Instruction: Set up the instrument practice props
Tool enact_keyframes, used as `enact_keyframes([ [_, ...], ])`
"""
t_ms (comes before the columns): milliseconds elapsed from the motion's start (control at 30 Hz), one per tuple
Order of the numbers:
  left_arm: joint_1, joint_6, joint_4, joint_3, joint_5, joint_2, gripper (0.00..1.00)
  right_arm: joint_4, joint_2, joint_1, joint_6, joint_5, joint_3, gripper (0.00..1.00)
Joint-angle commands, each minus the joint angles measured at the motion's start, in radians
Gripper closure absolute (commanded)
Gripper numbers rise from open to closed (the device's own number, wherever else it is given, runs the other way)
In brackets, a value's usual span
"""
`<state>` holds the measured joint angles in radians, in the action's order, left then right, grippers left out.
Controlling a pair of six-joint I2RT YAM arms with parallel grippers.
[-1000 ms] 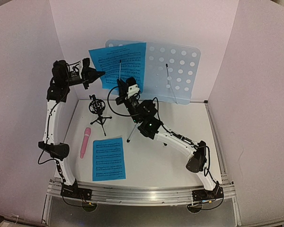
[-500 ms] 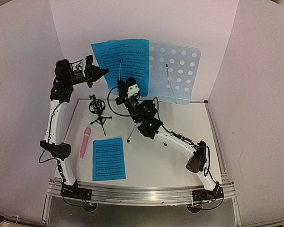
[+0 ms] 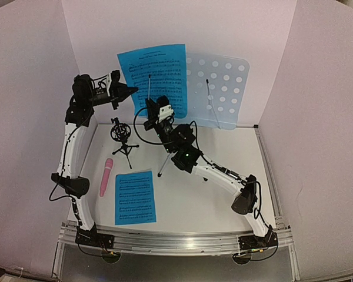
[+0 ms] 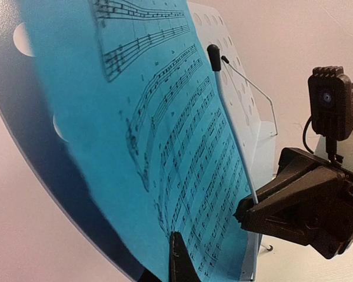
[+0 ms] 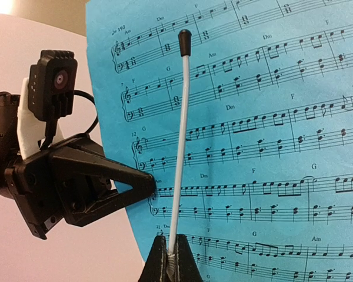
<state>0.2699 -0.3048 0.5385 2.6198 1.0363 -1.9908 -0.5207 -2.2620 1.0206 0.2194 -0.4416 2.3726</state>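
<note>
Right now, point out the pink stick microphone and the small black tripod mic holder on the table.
pink stick microphone (image 3: pixel 106 177): top external view, middle of its shaft.
small black tripod mic holder (image 3: pixel 118 131): top external view, round clip at its top.

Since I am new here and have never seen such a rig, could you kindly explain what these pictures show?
The white, jointed left robot arm and right robot arm are bolted at the near edge of the white table. One picture looks down from above and behind them; the other two come from a camera on each wrist. The left tool pinches the edge of a blue sheet-music page in front of the pale-blue perforated music stand. The right tool is shut on the stand's thin white page-holder wire with a black tip. On the table lie a second blue sheet-music page and a pink stick microphone; a small black tripod mic holder stands nearby.
</note>
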Motion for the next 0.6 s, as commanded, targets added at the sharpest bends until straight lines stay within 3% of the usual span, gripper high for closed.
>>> enact_keyframes([
  [0, 0.005, -0.040, 0.017, 0.045, -0.021, -0.005, 1.00, -0.007, 0.068, 0.016, 0.003, 0.025, -0.008, 1.00],
  [267, 0.016, -0.043, -0.054, 0.051, -0.056, -0.008, 1.00, -0.008, 0.064, 0.016, 0.003, 0.027, -0.001, 1.00],
  [567, 0.037, -0.103, -0.014, 0.049, -0.079, -0.008, 1.00, -0.008, 0.066, 0.017, 0.003, 0.027, -0.006, 1.00],
])
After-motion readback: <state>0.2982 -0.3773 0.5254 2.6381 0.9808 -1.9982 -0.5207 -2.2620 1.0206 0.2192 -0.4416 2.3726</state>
